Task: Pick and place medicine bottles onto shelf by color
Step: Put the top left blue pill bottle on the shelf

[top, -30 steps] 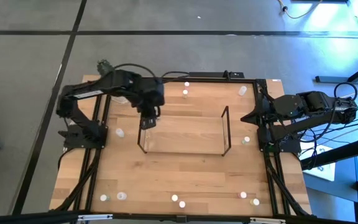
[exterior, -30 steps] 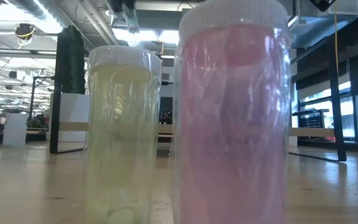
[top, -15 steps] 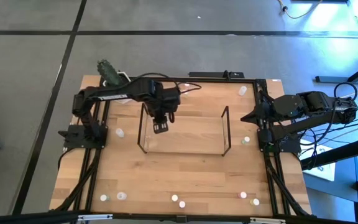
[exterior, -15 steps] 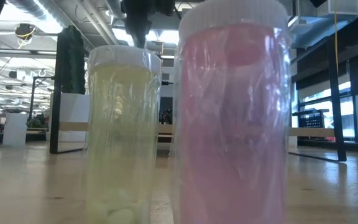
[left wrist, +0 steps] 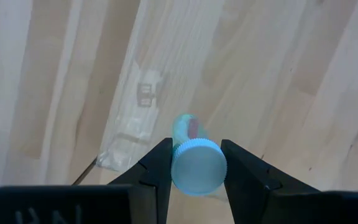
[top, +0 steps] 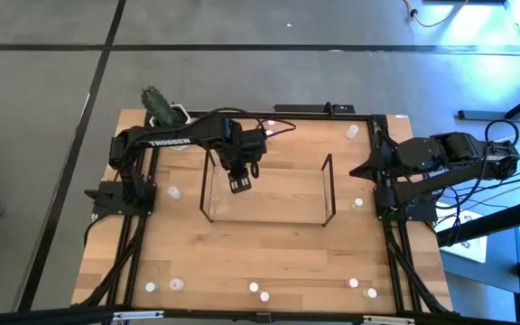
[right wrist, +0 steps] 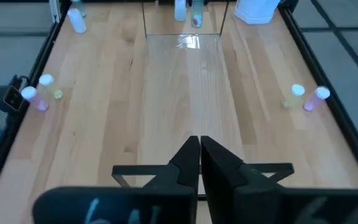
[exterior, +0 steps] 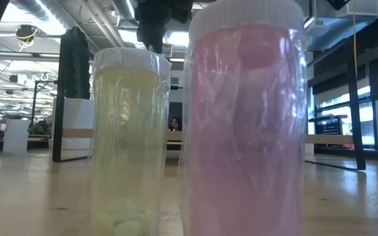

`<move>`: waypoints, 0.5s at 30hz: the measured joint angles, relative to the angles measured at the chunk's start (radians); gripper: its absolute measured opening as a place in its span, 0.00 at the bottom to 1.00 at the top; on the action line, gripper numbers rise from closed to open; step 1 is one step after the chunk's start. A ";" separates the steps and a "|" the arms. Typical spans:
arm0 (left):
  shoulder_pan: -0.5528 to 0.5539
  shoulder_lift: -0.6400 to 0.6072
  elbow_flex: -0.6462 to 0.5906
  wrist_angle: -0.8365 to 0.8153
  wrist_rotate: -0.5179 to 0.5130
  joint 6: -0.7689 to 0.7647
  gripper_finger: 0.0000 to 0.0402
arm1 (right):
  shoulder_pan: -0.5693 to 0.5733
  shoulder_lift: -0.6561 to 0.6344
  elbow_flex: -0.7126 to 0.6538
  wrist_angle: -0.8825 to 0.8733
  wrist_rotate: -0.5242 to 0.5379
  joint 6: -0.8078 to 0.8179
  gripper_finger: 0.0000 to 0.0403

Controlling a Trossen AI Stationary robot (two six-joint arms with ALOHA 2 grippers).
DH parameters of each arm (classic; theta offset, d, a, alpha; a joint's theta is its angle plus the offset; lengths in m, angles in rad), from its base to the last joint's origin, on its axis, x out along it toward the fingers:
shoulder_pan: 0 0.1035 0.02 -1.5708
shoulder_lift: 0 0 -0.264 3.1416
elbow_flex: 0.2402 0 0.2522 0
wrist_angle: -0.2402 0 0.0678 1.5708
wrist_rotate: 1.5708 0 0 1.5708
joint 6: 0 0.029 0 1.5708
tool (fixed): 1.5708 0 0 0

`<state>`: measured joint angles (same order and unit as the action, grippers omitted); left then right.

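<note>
Left gripper (left wrist: 196,163) jaws clamp a small pale capped bottle (left wrist: 194,163) over the clear wire-framed shelf (top: 329,185) – poised for placing – right gripper (right wrist: 199,151) jaws closed, empty, parked at the worktop's right edge

Overhead layout: the shelf (top: 267,191) stood mid-table; the left gripper (top: 239,183) hung over its left end, apparently above it; loose medicine bottles (top: 260,291) lay along the table (top: 269,253) edges.

Shelf (top: 266,196) uprights flank left claw (top: 238,184); table (top: 269,253) beyond open
</note>
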<state>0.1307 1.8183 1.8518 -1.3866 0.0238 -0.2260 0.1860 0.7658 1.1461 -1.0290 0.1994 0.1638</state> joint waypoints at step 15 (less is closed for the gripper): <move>0.004 0.000 -0.221 0.096 -0.056 -0.113 0.28 | 0.000 0.000 0.000 0.000 0.183 0.121 0.04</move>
<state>0.1349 1.8187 1.6308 -1.2910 -0.0323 -0.3393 0.1860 0.7658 1.1461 -1.0287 0.3820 0.2848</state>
